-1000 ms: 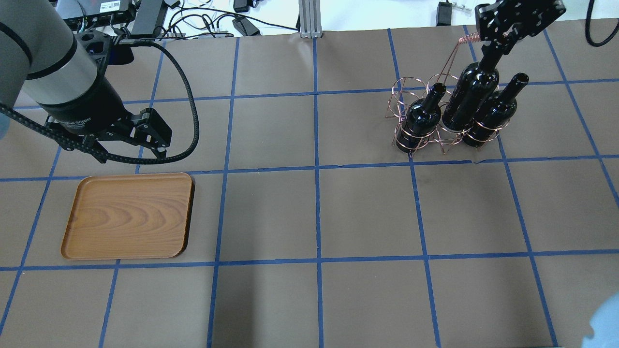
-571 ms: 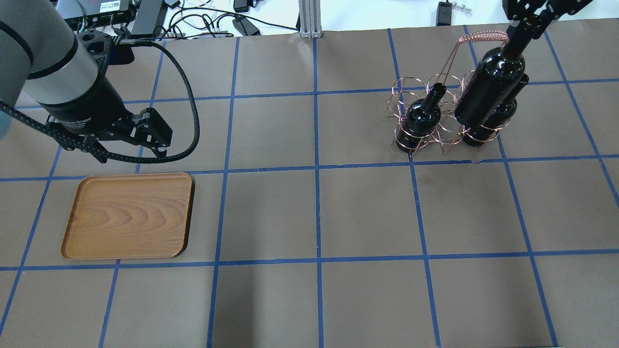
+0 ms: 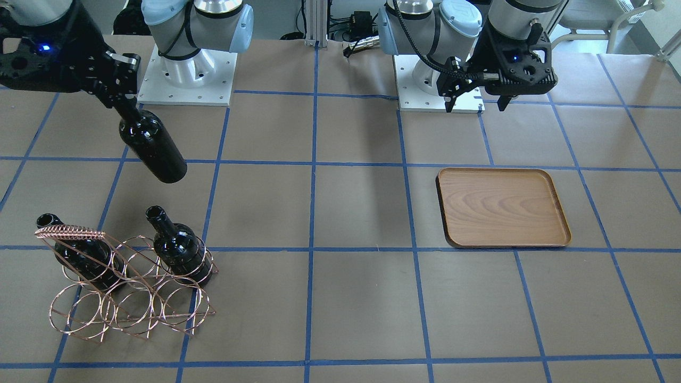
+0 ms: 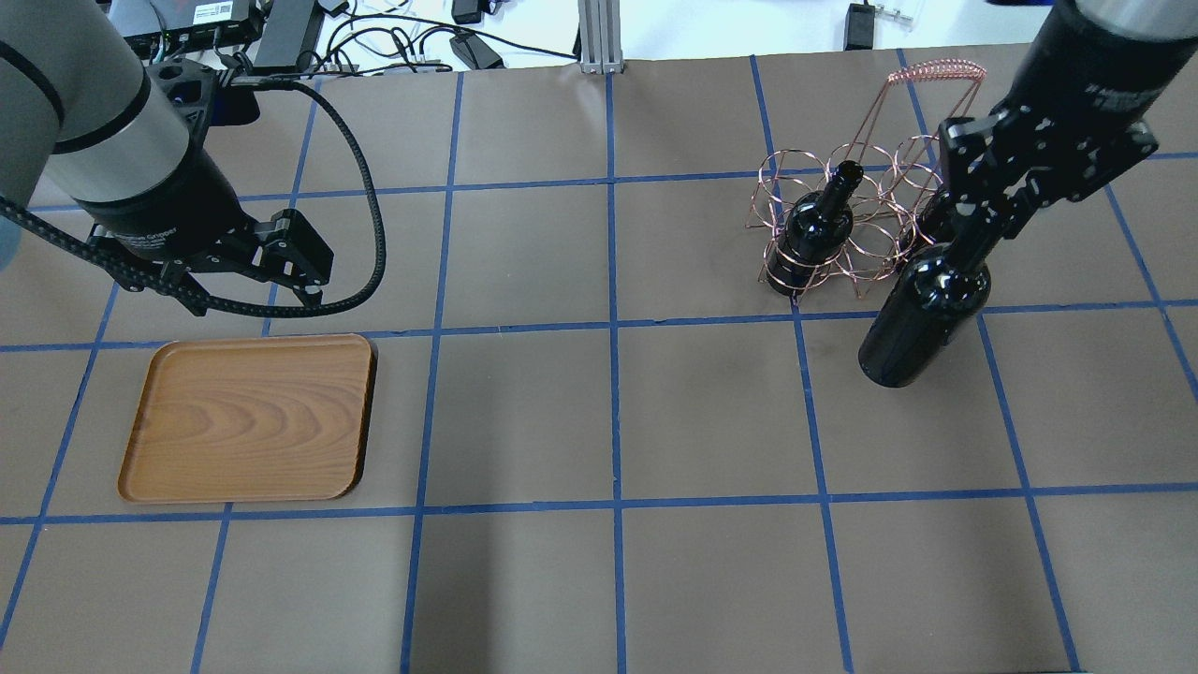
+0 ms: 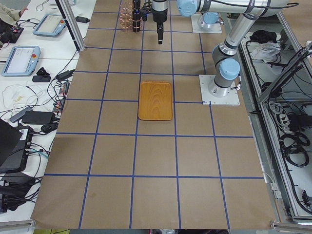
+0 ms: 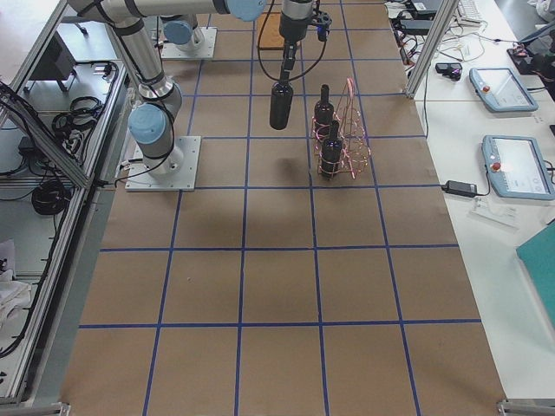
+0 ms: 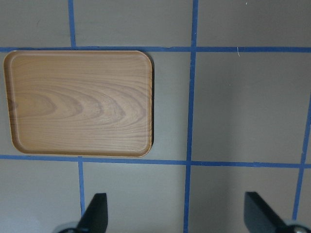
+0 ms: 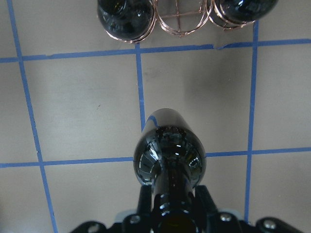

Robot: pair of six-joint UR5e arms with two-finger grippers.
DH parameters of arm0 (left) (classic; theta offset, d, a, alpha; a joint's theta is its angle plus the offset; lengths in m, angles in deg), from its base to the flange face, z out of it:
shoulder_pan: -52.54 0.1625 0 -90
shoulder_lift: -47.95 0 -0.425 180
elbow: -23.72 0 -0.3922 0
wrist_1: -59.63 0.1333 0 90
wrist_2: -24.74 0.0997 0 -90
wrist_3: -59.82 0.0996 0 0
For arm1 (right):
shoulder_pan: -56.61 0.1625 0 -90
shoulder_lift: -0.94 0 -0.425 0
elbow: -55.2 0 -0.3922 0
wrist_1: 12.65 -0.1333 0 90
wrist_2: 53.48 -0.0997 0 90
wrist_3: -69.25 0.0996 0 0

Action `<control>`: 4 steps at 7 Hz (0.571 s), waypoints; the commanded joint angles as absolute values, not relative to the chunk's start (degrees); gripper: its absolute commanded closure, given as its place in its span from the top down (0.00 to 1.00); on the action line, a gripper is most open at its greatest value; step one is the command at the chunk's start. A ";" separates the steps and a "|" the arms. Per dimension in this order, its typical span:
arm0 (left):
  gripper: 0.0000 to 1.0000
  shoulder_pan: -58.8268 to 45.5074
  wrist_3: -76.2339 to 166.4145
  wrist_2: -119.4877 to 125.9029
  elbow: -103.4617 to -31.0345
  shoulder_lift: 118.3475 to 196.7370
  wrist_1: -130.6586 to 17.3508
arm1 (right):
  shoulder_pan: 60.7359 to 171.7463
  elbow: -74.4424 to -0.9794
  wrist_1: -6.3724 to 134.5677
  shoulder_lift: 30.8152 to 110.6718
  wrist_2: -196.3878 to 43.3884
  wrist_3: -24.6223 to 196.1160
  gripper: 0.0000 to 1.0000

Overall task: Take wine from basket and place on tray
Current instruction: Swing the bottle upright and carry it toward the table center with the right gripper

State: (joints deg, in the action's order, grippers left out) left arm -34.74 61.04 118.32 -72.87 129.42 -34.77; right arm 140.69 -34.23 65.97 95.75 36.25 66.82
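Observation:
My right gripper [image 4: 978, 234] is shut on the neck of a dark wine bottle [image 4: 922, 318], which hangs upright in the air in front of the basket and clear of it. The bottle also shows in the front view [image 3: 154, 149] and the right wrist view [image 8: 170, 155]. The copper wire basket [image 4: 936, 67] [image 3: 127, 303] holds two more bottles [image 3: 178, 247] [image 3: 80, 250]. The wooden tray [image 4: 248, 417] [image 3: 503, 207] [image 7: 80, 102] lies empty at the left. My left gripper [image 4: 257, 300] [image 7: 177, 216] is open and empty, hovering just beyond the tray's far edge.
Cables and electronics [image 4: 374, 37] and an aluminium post [image 4: 597, 33] line the table's far edge. The two arm bases [image 3: 186, 74] [image 3: 441, 90] stand on the robot's side. Blue tape divides the brown table into squares.
My right gripper has lifted the bottle out of the basket's middle loop and carried it toward the robot's side. The left arm has not moved.

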 commanded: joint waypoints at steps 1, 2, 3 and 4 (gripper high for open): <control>1.00 -34.74 61.05 118.26 -72.87 129.42 -34.77 | 150.07 -37.96 71.25 96.22 36.17 79.46 0.07; 1.00 -34.74 60.96 118.26 -72.87 129.42 -34.77 | 154.74 -37.62 74.33 94.03 35.91 82.49 0.07; 1.00 -34.74 61.14 118.43 -72.87 129.42 -34.77 | 158.79 -37.44 75.84 92.71 34.95 87.22 0.07; 1.00 -34.74 61.14 118.43 -72.87 129.42 -34.68 | 160.39 -36.48 77.94 90.69 34.77 90.74 0.07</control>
State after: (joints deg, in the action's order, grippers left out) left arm -34.74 61.09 118.37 -72.87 129.42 -34.75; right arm 157.15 -37.24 75.40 92.88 35.23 85.96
